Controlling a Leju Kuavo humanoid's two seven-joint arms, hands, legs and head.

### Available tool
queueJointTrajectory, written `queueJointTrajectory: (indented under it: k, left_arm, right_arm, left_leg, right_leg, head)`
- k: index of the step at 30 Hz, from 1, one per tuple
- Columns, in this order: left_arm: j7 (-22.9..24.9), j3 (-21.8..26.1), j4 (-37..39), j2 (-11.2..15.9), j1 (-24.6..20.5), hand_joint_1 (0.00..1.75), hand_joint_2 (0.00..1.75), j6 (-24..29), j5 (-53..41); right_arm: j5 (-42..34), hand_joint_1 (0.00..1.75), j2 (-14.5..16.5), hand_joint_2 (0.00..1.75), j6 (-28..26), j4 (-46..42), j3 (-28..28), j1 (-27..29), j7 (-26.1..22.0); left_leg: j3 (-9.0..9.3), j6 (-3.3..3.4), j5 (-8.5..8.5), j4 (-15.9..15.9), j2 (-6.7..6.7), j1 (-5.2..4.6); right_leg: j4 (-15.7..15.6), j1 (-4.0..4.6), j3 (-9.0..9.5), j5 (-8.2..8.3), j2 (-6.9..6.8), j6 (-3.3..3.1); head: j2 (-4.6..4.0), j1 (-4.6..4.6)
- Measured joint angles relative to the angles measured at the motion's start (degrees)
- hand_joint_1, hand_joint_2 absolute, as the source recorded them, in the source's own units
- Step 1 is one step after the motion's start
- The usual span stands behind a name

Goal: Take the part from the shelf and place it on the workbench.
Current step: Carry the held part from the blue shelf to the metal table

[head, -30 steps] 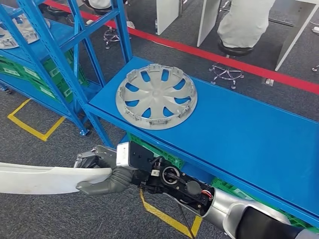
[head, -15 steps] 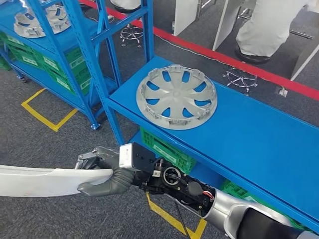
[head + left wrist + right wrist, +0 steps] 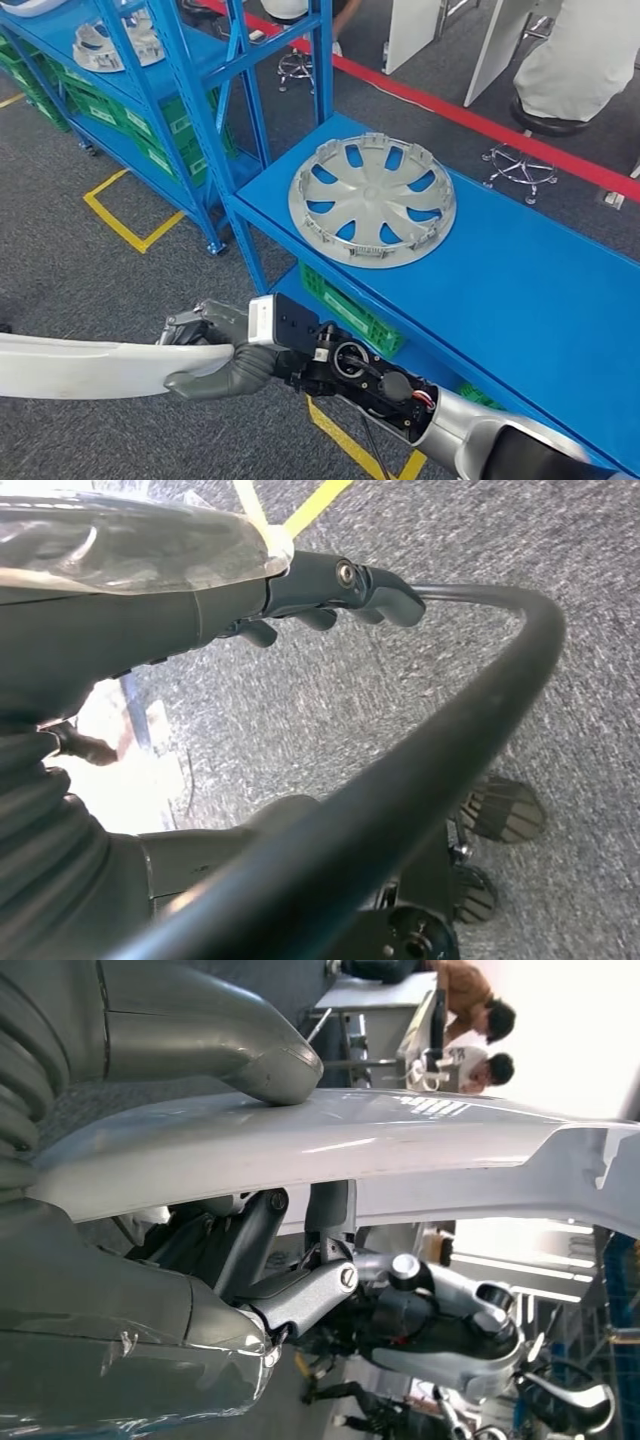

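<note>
My right hand [image 3: 215, 350] grips one end of a long, flat white part [image 3: 90, 365], which runs level above the carpet and off the frame's left edge. In the right wrist view the thumb [image 3: 256, 1055] presses on one face of the white part [image 3: 392, 1145] and the fingers [image 3: 302, 1295] clamp the other face. The hand is in front of and below the blue bench surface [image 3: 521, 300], apart from it. My left hand [image 3: 324, 585] hangs over the grey carpet with its fingers stretched out and nothing in them.
A silver wheel cover [image 3: 372, 198] lies on the bench's near-left end. A blue rack [image 3: 162, 110] to the left holds another wheel cover [image 3: 113, 42] and green crates [image 3: 177, 135]. More crates [image 3: 351, 310] sit under the bench. Yellow tape [image 3: 124, 225] marks the floor; a seated person [image 3: 585, 55] is beyond a red line.
The whole picture has shifted right and down, so the camera has turned left. My right hand keeps the same grip on the white part.
</note>
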Motion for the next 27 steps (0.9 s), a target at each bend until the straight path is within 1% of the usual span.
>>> queueJointTrajectory:
  k: [1,2,3,4,5,6,7,8,9,10,11,12,13,14,15,16,17,18,19,20,21,22,23,24,25,26,27]
  left_arm:
    - [-0.1,0.0,0.0,0.0,-0.1,0.00,1.75,0.0,0.0]
    - [-0.2,0.0,0.0,0.0,-0.1,0.00,1.75,0.0,0.0]
    - [-0.2,0.0,0.0,0.0,-0.1,0.00,1.75,0.0,0.1]
    - [-0.1,0.0,0.0,0.0,-0.1,0.00,1.75,0.0,0.1]
    - [0.0,0.0,0.0,0.0,0.0,0.00,1.75,0.0,0.2]
    - [0.2,0.0,0.0,0.0,0.0,0.00,1.75,0.0,0.4]
    - [0.4,0.0,0.0,0.0,0.1,0.00,1.75,0.1,0.6]
    - [0.6,0.0,0.0,0.1,0.1,0.00,1.75,0.1,0.8]
    - [0.8,0.0,0.0,0.1,0.0,0.00,1.75,0.2,1.0]
    - [0.9,0.0,0.0,0.2,0.0,0.00,1.75,0.2,1.2]
    - [1.0,0.0,0.0,0.2,-0.1,0.00,1.75,0.3,1.3]
    - [1.0,0.0,0.0,0.3,-0.1,0.00,1.75,0.3,1.5]
    - [1.0,0.0,0.0,0.3,-0.1,0.00,1.75,0.4,1.6]
    - [1.1,0.0,0.0,0.3,-0.1,0.00,1.75,0.5,1.7]
    - [1.1,0.0,0.0,0.3,0.0,0.00,1.75,0.5,1.8]
    - [1.2,0.0,0.0,0.3,0.0,0.00,1.75,0.6,1.8]
    - [1.3,0.0,0.0,0.3,0.0,0.00,1.75,0.6,1.9]
    - [1.4,0.0,0.0,0.3,0.0,0.00,1.75,0.6,1.8]
    - [1.5,0.0,0.0,0.3,0.0,0.00,1.75,0.6,1.8]
    - [1.6,0.0,0.0,0.3,0.0,0.00,1.75,0.6,1.8]
    - [1.6,0.0,0.0,0.3,0.0,0.00,1.75,0.6,1.8]
    - [1.7,0.0,0.0,0.3,0.1,0.00,1.75,0.6,1.8]
    - [1.7,0.0,0.0,0.3,0.1,0.00,1.75,0.6,1.8]
    - [1.7,0.0,0.0,0.3,0.1,0.00,1.75,0.6,1.7]
    - [1.7,0.0,0.0,0.2,0.1,0.00,1.75,0.6,1.7]
    - [1.7,0.0,0.0,0.1,0.0,0.00,1.75,0.6,1.6]
    - [1.7,0.0,0.0,0.1,0.0,0.00,1.75,0.6,1.6]
  right_arm:
    - [0.0,1.75,0.0,1.75,0.1,-0.1,0.0,0.1,0.0]
    - [0.0,1.75,0.0,1.75,0.1,-0.1,0.0,0.2,0.1]
    - [0.0,1.75,0.0,1.75,0.2,-0.1,0.0,0.3,0.1]
    - [0.0,1.75,0.0,1.75,0.2,-0.1,0.1,0.5,0.1]
    - [-0.1,1.75,0.0,1.75,0.4,-0.1,0.1,0.6,0.1]
    - [-0.2,1.75,0.0,1.75,0.6,-0.1,0.1,0.7,0.0]
    - [-0.4,1.75,0.0,1.75,0.9,-0.1,0.1,0.7,-0.1]
    - [-0.6,1.75,0.0,1.75,1.2,-0.1,0.1,0.7,-0.3]
    - [-0.7,1.75,0.0,1.75,1.5,-0.1,0.2,0.6,-0.5]
    - [-0.8,1.75,0.0,1.75,1.8,-0.1,0.2,0.5,-0.7]
    - [-0.9,1.75,0.1,1.75,2.1,0.0,0.2,0.5,-0.9]
    - [-1.0,1.75,0.2,1.75,2.2,0.0,0.2,0.4,-1.0]
    - [-1.1,1.75,0.2,1.75,2.4,0.1,0.2,0.4,-1.1]
    - [-1.1,1.75,0.3,1.75,2.4,0.2,0.3,0.3,-1.2]
    - [-1.1,1.75,0.3,1.75,2.5,0.3,0.3,0.3,-1.2]
    - [-1.1,1.75,0.4,1.75,2.5,0.3,0.3,0.2,-1.2]
    - [-1.2,1.75,0.4,1.75,2.5,0.4,0.3,0.2,-1.3]
    - [-1.2,1.75,0.4,1.75,2.4,0.5,0.2,0.1,-1.3]
    - [-1.2,1.75,0.4,1.75,2.4,0.6,0.2,0.1,-1.3]
    - [-1.2,1.75,0.4,1.75,2.4,0.8,0.2,0.2,-1.2]
    - [-1.2,1.75,0.4,1.75,2.3,0.9,0.3,0.2,-1.2]
    - [-1.2,1.75,0.4,1.75,2.3,1.0,0.3,0.2,-1.2]
    - [-1.2,1.75,0.4,1.75,2.3,1.1,0.3,0.2,-1.2]
    - [-1.2,1.75,0.4,1.75,2.3,1.1,0.2,0.2,-1.2]
    - [-1.2,1.75,0.4,1.75,2.3,1.2,0.2,0.1,-1.2]
    - [-1.2,1.75,0.4,1.75,2.3,1.2,0.2,0.1,-1.2]
    - [-1.2,1.75,0.4,1.75,2.2,1.2,0.2,0.1,-1.2]
  left_leg:
    - [-1.54,-0.21,-1.79,3.2,1.07,-0.02]
    - [-3.62,-0.39,-3.86,7.5,1.88,-0.06]
    - [-5.80,-0.52,-5.70,11.9,2.21,-0.03]
    - [-7.48,-0.56,-6.84,15.3,2.33,-0.02]
    - [-8.13,-0.50,-6.91,16.6,2.35,-0.02]
    - [-7.59,-0.36,-5.96,15.6,2.36,-0.04]
    - [-5.65,-0.09,-4.07,12.0,2.45,-0.11]
    - [-2.95,0.28,-1.95,7.1,2.88,-0.25]
    - [-0.51,0.70,-0.44,2.6,3.62,-0.48]
    - [1.33,1.06,0.68,-0.9,4.25,-0.74]
    - [2.12,1.35,1.03,-2.6,4.68,-1.02]
    - [2.15,1.57,0.98,-2.9,4.73,-1.23]
    - [2.09,1.72,1.13,-3.0,4.42,-1.36]
    - [2.12,1.98,1.18,-3.1,4.14,-1.28]
    - [2.20,2.22,1.28,-3.2,3.93,-1.14]
    - [2.28,2.48,1.40,-3.4,3.70,-0.98]
    - [2.36,2.74,1.52,-3.6,3.44,-0.83]
    - [2.35,2.89,1.54,-3.6,3.16,-0.83]
    - [2.33,3.01,1.55,-3.5,2.85,-0.86]
    - [2.33,3.05,1.55,-3.5,2.49,-0.90]
    - [2.34,3.06,1.54,-3.5,2.11,-0.92]
    - [2.38,3.05,1.54,-3.5,1.72,-0.92]
    - [2.47,3.02,1.51,-3.4,1.25,-0.92]
    - [2.55,2.95,1.46,-3.4,0.81,-0.92]
    - [2.55,2.85,1.43,-3.3,0.40,-0.94]
    - [2.42,2.69,1.41,-3.1,-0.01,-0.96]
    - [2.17,2.44,1.46,-3.0,-0.29,-0.92]
  right_leg:
    - [-0.1,-0.03,-0.02,0.14,-0.53,-0.22]
    - [-0.1,0.07,-0.14,0.19,-1.01,-0.32]
    - [-0.1,0.19,-0.28,0.22,-1.52,-0.37]
    - [-0.1,0.30,-0.38,0.23,-1.98,-0.41]
    - [-0.1,0.39,-0.45,0.24,-2.39,-0.43]
    - [-0.1,0.48,-0.48,0.24,-2.73,-0.44]
    - [-0.1,0.58,-0.45,0.23,-3.06,-0.43]
    - [-0.1,0.65,-0.39,0.21,-3.36,-0.41]
    - [-0.2,0.72,-0.33,0.20,-3.64,-0.35]
    - [-0.2,0.80,-0.29,0.19,-3.87,-0.24]
    - [-0.2,0.83,-0.28,0.18,-4.05,-0.05]
    - [-0.3,0.86,-0.26,0.18,-4.23,0.18]
    - [-0.3,0.86,-0.22,0.17,-4.40,0.42]
    - [-0.3,0.86,-0.22,0.03,-4.47,0.77]
    - [0.2,0.83,-0.44,-0.49,-4.16,1.10]
    - [1.5,0.79,-1.00,-1.49,-3.63,1.41]
    - [4.5,0.74,-2.32,-3.30,-2.90,1.72]
    - [8.7,0.65,-4.12,-5.43,-2.22,1.91]
    - [13.1,0.62,-6.03,-7.39,-1.88,2.03]
    - [17.0,0.59,-7.79,-8.72,-1.71,2.11]
    - [18.6,0.57,-8.58,-8.82,-1.68,2.13]
    - [18.1,0.53,-8.42,-7.94,-1.67,2.10]
    - [15.0,0.50,-7.02,-5.89,-1.56,1.99]
    - [10.5,0.49,-4.98,-3.48,-1.20,1.82]
    - [6.1,0.48,-2.91,-1.69,-0.37,1.59]
    - [2.3,0.46,-1.17,-0.39,0.38,1.38]
    - [0.6,0.50,-0.34,-0.05,0.99,1.19]
  head:
    - [0.00,-0.30]
    - [0.00,-0.57]
    - [-0.01,-0.73]
    - [-0.01,-0.76]
    - [-0.01,-0.80]
    - [-0.01,-0.84]
    - [-0.01,-0.85]
    - [-0.01,-0.86]
    - [-0.01,-0.82]
    - [-0.01,-0.79]
    - [-0.01,-0.78]
    - [-0.01,-0.75]
    - [-0.01,-0.78]
    - [-0.01,-0.77]
    - [-0.01,-0.71]
    - [0.00,-0.62]
    - [0.00,-0.46]
    - [0.00,-0.33]
    - [0.00,-0.21]
    - [-0.01,-0.13]
    - [-0.01,-0.10]
    - [-0.01,-0.07]
    - [-0.01,-0.02]
    - [-0.01,0.06]
    - [-0.01,0.09]
    - [-0.01,0.06]
    - [-0.01,0.02]
